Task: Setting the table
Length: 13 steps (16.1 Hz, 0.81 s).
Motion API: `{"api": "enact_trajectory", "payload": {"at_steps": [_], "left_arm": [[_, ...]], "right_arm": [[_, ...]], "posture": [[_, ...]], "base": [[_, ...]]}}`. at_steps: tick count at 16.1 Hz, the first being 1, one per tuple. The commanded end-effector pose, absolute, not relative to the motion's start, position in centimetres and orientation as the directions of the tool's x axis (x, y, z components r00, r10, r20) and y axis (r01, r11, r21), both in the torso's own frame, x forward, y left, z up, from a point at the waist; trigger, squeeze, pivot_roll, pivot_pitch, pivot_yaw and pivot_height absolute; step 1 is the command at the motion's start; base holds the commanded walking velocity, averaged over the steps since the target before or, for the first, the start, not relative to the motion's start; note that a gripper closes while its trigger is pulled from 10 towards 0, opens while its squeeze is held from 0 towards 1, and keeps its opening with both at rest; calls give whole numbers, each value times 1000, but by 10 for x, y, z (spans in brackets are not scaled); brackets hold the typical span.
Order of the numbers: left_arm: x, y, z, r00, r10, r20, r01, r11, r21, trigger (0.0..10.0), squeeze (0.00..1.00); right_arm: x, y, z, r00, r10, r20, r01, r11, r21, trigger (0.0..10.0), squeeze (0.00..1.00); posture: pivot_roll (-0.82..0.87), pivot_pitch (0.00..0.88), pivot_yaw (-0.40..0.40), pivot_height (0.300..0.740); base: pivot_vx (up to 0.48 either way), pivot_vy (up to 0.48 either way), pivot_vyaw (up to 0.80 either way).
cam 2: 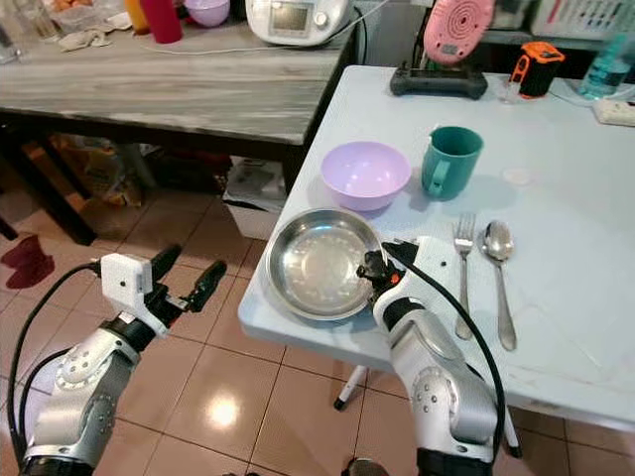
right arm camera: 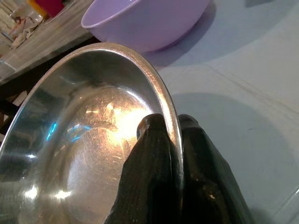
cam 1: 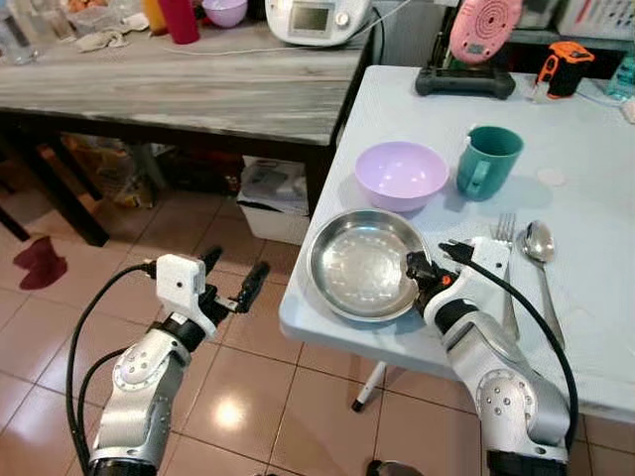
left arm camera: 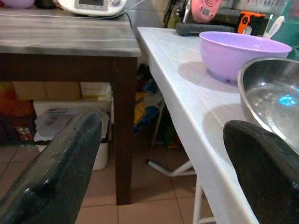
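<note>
In the left eye view the two silver arms reach up from the bottom edge. The left pincer (cam 1: 232, 282) hangs over the tiled floor (cam 1: 228, 397), just off the near left corner of the pale blue table (cam 1: 585, 297), its two black fingers spread wide and holding nothing. The right pincer (cam 1: 421, 270) is clamped on the right rim of the round stainless steel plate (cam 1: 362, 263), which is held tilted near the table's near edge, close to that left corner. Just behind the plate, toward the left edge, stands the lilac plastic bowl (cam 1: 401, 175), with the teal ceramic mug (cam 1: 487, 160) upright beside it. To the right of the plate, a steel fork (cam 1: 507, 268) and a steel spoon (cam 1: 542, 273) lie side by side, handles toward the near edge. Near the far edge a pink round device (cam 1: 483, 28) sits on a black stand.

The right eye view gives the same layout, and beyond the left edge a grey wooden table (cam 2: 179, 89) stands alongside, carrying a white kitchen appliance (cam 2: 288, 18).

In the left wrist view the two black fingers (left arm camera: 56, 172) stand far apart, framing the table's edge, with the lilac bowl and the rim of the steel plate up on top.

In the right wrist view the two black fingertips (right arm camera: 154, 172) pinch the plate's thin rim, one inside the dish and one outside, and the lilac bowl sits close behind the plate.
</note>
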<state>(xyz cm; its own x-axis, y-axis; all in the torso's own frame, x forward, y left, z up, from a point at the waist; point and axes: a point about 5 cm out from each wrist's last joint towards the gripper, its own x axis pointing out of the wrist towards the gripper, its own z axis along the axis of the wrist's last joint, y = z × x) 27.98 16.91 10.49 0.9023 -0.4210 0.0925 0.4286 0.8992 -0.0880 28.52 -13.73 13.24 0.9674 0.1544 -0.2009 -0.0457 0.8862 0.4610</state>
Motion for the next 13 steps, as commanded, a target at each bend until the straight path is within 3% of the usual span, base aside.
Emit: {"api": "enact_trajectory", "payload": {"at_steps": [1, 5, 13], "left_arm": [[281, 173, 103, 913, -399, 89, 406, 910, -88, 10000, 0], [284, 172, 99, 917, -389, 87, 395, 915, -82, 10000, 0], [287, 166, 95, 917, -387, 95, 395, 915, -81, 10000, 0]], "right_arm": [[283, -135, 124, 959, 160, -232, -38, 889, 456, 10000, 0], [285, -134, 124, 963, 168, -211, -59, 894, 444, 10000, 0], [285, -134, 120, 967, 158, -198, -60, 902, 428, 10000, 0]], "posture": [[-162, 94, 59, 740], [-166, 86, 59, 740], [-164, 79, 64, 740]], "base": [[0, 326, -494], [0, 412, -491], [0, 478, 0]]}}
